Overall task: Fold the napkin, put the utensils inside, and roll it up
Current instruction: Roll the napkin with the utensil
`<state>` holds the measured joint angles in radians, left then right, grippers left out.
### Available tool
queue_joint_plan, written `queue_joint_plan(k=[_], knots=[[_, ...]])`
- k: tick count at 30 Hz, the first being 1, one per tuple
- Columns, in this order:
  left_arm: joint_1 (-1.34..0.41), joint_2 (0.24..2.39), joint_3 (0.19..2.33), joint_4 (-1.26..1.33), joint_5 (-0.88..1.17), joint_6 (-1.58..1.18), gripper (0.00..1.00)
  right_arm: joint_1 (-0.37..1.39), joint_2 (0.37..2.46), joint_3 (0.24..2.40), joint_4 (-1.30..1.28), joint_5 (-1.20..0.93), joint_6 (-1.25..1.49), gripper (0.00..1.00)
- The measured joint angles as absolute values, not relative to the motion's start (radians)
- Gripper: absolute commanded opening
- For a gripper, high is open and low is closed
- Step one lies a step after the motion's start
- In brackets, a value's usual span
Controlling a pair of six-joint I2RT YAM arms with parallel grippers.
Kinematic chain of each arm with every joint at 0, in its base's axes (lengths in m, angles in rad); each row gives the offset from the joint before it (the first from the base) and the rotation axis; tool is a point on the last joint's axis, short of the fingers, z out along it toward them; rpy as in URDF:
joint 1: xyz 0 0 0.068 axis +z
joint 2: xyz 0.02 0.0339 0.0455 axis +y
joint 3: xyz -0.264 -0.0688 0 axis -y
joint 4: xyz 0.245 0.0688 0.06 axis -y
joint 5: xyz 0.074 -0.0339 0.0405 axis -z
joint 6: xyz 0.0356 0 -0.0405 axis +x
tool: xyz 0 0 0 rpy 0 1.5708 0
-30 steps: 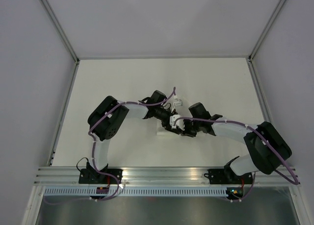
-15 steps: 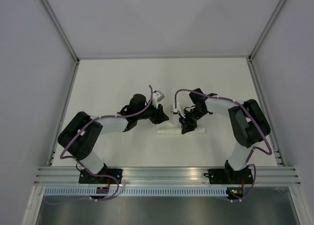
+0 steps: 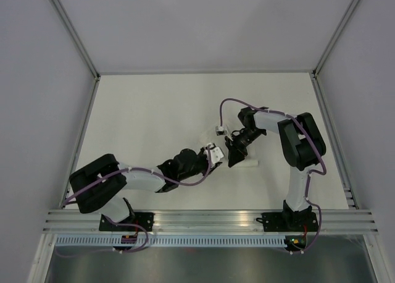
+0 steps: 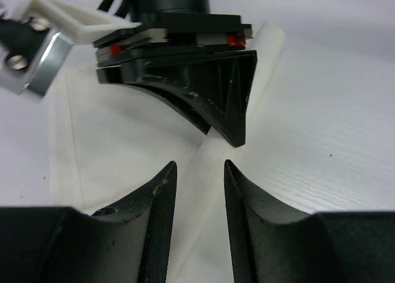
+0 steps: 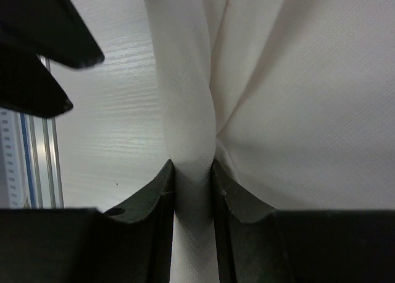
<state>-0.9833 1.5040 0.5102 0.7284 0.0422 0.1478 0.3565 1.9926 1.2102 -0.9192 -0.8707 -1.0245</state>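
Since half a second ago the left arm has raised its gripper and now reaches in from the near left, while the right gripper has kept its place over the cloth. One napkin lies on the table, a little right of centre and towards the near edge. From above its right end shows as a short white strip, and part of its flat sheet shows faintly beyond the two grippers.

In the left wrist view the napkin spreads flat with one raised ridge running away from the camera. In the right wrist view it gathers into several soft folds that meet at one point. Whatever lies inside those folds is hidden.

The right gripper comes down on the napkin from the far side. Its two fingers squeeze one fold tightly between them.

The left gripper faces it, just beside it. Its two fingers stand partly apart in the air above the ridge, and they do not grip it. One dark finger of the right gripper touches the same ridge just beyond them.

Two arms are in view, each with one purple cable. The napkin's left end is lost against the pale table.
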Motion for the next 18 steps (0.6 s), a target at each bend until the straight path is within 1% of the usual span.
queue_joint_plan(k=[4,9,11,12,15,18], knots=[[-1.072,1.581,0.554,0.726,-0.042,0.283,0.48,0.353,2.020,1.241,-0.955,-0.878,-1.026,0.05],[-1.143,1.700,0.615,0.728,-0.112,0.422,0.55,0.349,2.043,1.264,-0.985,-0.886,-1.026,0.05],[-1.158,1.740,0.628,0.729,-0.129,0.463,0.56,0.349,2.049,1.271,-0.995,-0.886,-1.026,0.05],[-1.161,1.757,0.630,0.732,-0.135,0.479,0.59,0.349,2.053,1.274,-1.000,-0.887,-1.026,0.05],[-1.164,1.798,0.630,0.743,-0.157,0.521,0.63,0.348,2.062,1.280,-1.019,-0.890,-1.026,0.05],[-1.164,1.834,0.641,0.780,-0.183,0.560,0.63,0.347,2.069,1.283,-1.035,-0.892,-1.026,0.05]])
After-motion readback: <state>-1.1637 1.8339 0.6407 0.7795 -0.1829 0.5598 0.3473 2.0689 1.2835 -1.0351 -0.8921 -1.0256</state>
